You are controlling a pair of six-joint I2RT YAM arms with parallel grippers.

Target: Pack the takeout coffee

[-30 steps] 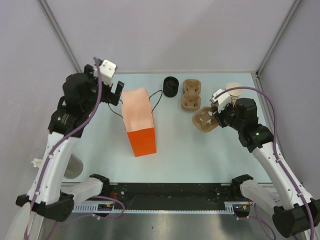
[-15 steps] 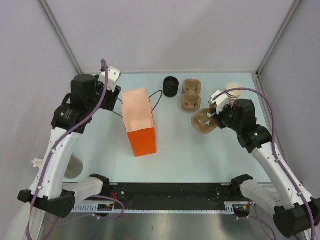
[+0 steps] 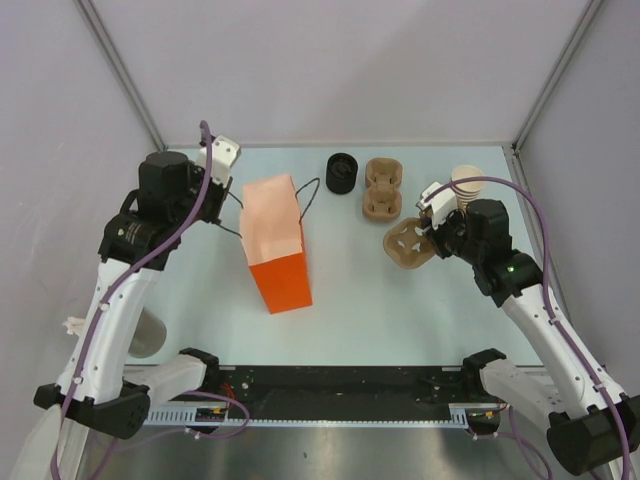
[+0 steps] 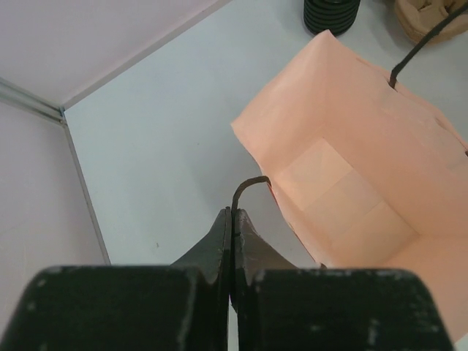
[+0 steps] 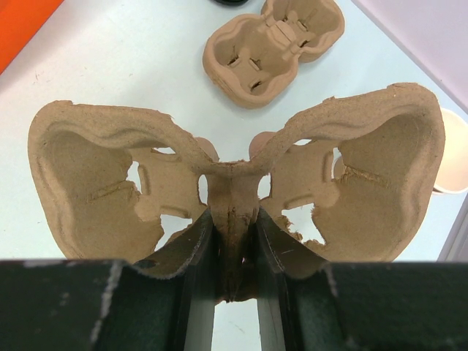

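No lidded takeout coffee shows in any view. An orange paper bag stands open at the middle left. My left gripper is at the bag's left side, shut on its thin black handle. My right gripper is shut on the centre ridge of a brown cardboard cup carrier, held right of centre. A tan cup stack with a pale inside stands just behind the right gripper.
A second cup carrier lies at the back, with a stack of black lids to its left. The bag's other handle arches toward the lids. Grey walls close the left, back and right.
My left gripper swung down toward the bag's left side and went from open to shut on the handle. The right arm and its carrier have not moved.
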